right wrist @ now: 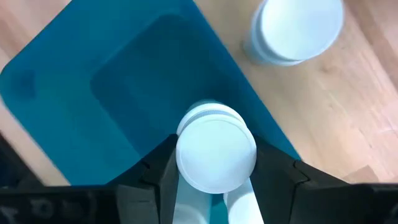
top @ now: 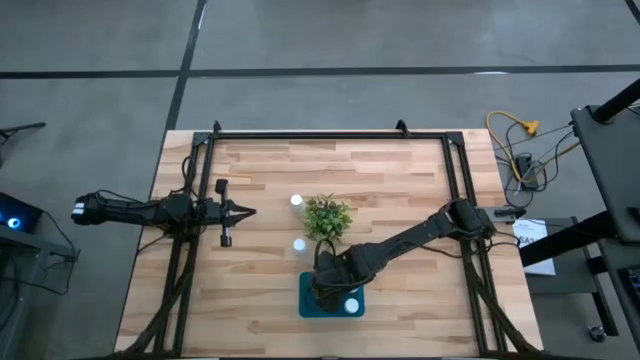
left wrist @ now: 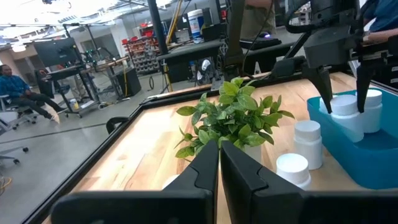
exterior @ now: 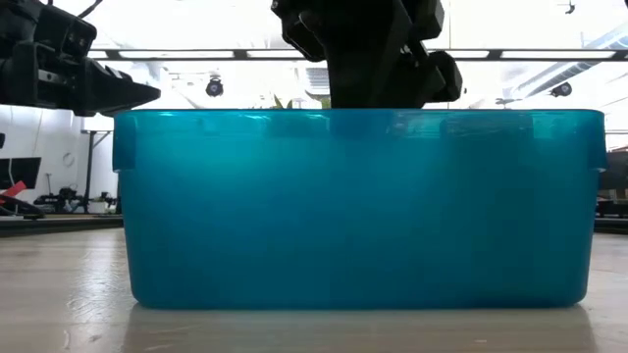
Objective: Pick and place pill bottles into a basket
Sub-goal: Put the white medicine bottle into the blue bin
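The teal basket (top: pixel 312 300) stands near the table's front edge, in front of the plant (top: pixel 327 216). My right gripper (top: pixel 330 285) reaches down into it and is shut on a white pill bottle (right wrist: pixel 216 154). Another bottle (top: pixel 351 306) stands in the basket; in the left wrist view (left wrist: pixel 372 107) it shows beyond the held one (left wrist: pixel 346 115). Two bottles stand on the table left of the plant (top: pixel 296 201) (top: pixel 299 244). My left gripper (top: pixel 245 211) is shut and empty at the table's left, pointing toward the plant. My right gripper pinches the bottle between its two fingers, which (right wrist: pixel 163 180) lie against opposite sides just below the cap (right wrist: pixel 216 154). The fingers come from above, pointing down. The bottle stands upright inside the basket; whether its bottom rests on the basket floor I cannot tell.
The plant (left wrist: pixel 233 118) stands in a small pot just behind the basket, close to my right arm. A black frame (top: pixel 330 132) runs along the table's far and side edges. Bare wood lies left and right of the basket.
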Controlling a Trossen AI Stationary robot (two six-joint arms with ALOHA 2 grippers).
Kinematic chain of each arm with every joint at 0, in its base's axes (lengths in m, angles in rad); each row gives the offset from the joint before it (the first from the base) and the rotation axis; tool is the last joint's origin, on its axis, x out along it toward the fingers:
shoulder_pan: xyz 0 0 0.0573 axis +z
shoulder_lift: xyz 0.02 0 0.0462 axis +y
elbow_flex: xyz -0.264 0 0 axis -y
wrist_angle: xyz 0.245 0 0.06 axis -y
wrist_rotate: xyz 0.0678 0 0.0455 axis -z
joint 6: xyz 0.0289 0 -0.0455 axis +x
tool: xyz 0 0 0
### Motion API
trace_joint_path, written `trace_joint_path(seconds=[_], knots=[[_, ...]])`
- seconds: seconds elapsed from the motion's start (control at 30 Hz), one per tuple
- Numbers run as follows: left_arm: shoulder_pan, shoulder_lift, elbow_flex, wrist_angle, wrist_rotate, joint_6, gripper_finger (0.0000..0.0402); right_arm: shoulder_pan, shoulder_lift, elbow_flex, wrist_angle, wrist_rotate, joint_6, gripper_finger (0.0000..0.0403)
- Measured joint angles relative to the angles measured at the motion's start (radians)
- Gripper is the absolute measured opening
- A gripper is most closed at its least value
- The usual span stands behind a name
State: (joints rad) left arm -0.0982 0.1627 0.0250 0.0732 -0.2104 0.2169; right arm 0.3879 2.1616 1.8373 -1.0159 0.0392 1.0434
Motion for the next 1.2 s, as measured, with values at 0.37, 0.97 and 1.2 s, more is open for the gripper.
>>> trace_joint_path(seconds=[0.37,0.97,1.2], knots=[[0.0,0.0,0.0,-0.002,0.0,0.0,0.0001,0.005,0.0,-0.007,0.017,0.057,0.041,0.0147],[0.0,0.0,0.0,0.001,-0.002,0.0,0.0001,0.013,0.0,-0.024,0.066,0.095,0.11,0.0147],[0.0,0.0,0.0,0.0,-0.005,0.001,0.0001,0.033,0.0,-0.055,0.063,0.091,0.142,0.0147]])
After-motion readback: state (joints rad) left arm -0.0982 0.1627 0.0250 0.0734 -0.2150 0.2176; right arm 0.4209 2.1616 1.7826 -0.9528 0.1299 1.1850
